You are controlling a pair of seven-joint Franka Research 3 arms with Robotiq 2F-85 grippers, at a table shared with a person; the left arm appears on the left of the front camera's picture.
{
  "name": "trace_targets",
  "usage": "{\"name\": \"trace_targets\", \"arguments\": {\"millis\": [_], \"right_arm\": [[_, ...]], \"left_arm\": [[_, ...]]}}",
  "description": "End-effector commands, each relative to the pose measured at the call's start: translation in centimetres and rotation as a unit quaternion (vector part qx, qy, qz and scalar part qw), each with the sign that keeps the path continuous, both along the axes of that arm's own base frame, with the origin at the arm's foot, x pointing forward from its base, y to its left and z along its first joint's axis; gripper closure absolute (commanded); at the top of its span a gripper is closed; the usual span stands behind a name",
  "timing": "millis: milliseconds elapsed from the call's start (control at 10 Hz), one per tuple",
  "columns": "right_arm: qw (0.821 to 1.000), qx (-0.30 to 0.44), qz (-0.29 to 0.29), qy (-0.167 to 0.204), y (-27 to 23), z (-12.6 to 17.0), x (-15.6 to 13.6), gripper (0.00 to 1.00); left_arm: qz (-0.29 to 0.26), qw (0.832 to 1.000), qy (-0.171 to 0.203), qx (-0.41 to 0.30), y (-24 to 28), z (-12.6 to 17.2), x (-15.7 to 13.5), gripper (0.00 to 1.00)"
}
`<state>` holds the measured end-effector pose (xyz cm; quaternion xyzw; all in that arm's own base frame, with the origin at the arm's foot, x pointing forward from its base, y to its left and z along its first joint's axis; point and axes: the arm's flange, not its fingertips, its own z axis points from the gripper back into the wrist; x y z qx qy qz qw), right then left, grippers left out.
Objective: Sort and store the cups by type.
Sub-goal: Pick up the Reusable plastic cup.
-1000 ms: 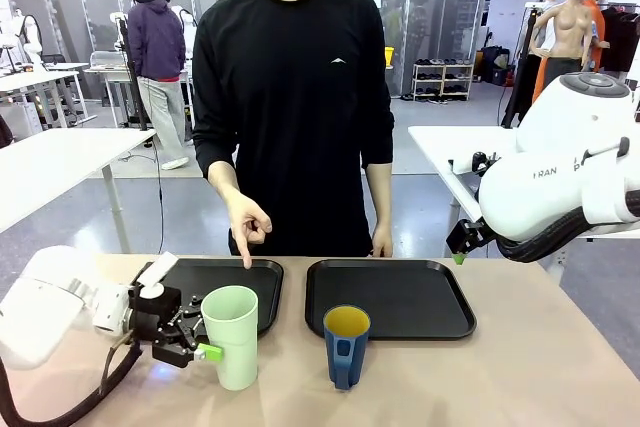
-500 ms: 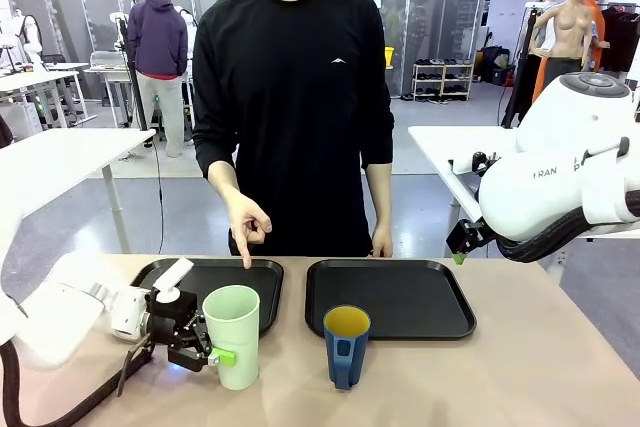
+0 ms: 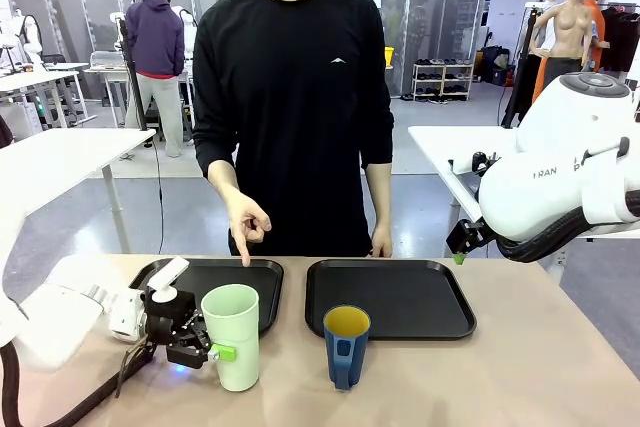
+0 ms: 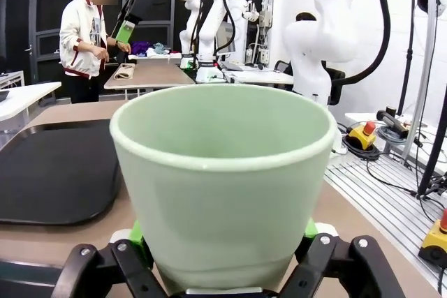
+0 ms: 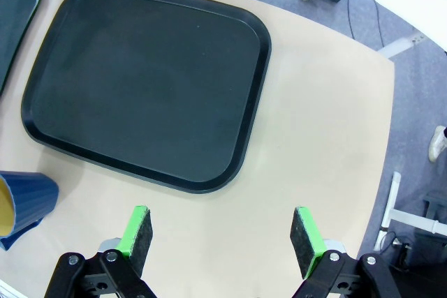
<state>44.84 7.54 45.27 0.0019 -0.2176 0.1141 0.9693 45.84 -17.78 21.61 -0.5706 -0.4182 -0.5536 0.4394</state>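
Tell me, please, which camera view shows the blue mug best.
The front view does: the blue mug stands upright there, whole, with its yellow inside and its handle toward the camera. The right wrist view shows it cut off at the picture's left edge, with part of the yellow inside and of the handle. I cannot make it out in the left wrist view.

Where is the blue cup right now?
In the front view, the blue mug stands on the table, right of the green cup, nearer the robot than the right-hand tray.

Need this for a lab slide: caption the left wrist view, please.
Pale green tumbler between the left gripper's jaws, with a black tray beside it on the table.
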Motion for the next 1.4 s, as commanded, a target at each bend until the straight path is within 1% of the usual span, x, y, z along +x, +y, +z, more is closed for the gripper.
{"name": "trace_targets", "arguments": {"millis": [0, 100, 200, 300, 600, 700, 1000, 1100, 1200, 1300], "right_arm": [[1.0, 0.001, -0.001, 0.0, -0.1, 0.0, 0.0, 0.0], [1.0, 0.001, -0.001, 0.0, -0.1, 0.0, 0.0, 0.0], [1.0, 0.001, -0.001, 0.0, -0.1, 0.0, 0.0, 0.0], [1.0, 0.001, -0.001, 0.0, -0.1, 0.0, 0.0, 0.0], [1.0, 0.001, -0.001, 0.0, -0.1, 0.0, 0.0, 0.0], [1.0, 0.001, -0.001, 0.0, -0.1, 0.0, 0.0, 0.0], [1.0, 0.001, -0.001, 0.0, -0.1, 0.0, 0.0, 0.0], [1.0, 0.001, -0.001, 0.0, -0.1, 0.0, 0.0, 0.0], [1.0, 0.001, -0.001, 0.0, -0.1, 0.0, 0.0, 0.0], [1.0, 0.001, -0.001, 0.0, -0.1, 0.0, 0.0, 0.0]], "left_arm": [[-0.012, 0.999, -0.018, -0.024, 0.1, -0.6, 0.3, 0.5], [-0.012, 0.999, -0.018, -0.024, 0.1, -0.7, 0.3, 0.57], [-0.013, 0.999, -0.019, -0.026, 0.0, -0.6, 0.3, 0.68], [-0.018, 0.999, -0.028, -0.032, 0.0, 0.3, -0.1, 0.68], [-0.001, 0.998, -0.052, -0.025, 1.4, 4.8, -1.9, 0.68], [0.003, 0.998, -0.058, -0.014, 2.0, 5.5, -2.4, 0.68], [0.01, 0.998, -0.064, -0.013, 2.9, 6.1, -2.6, 0.68], [0.001, 0.997, -0.075, -0.011, 3.2, 6.1, -2.7, 0.68], [0.016, 0.999, -0.045, -0.01, 2.5, 6.4, -1.9, 0.68], [0.016, 0.999, -0.045, -0.01, 2.5, 6.4, -1.9, 0.68]]}}
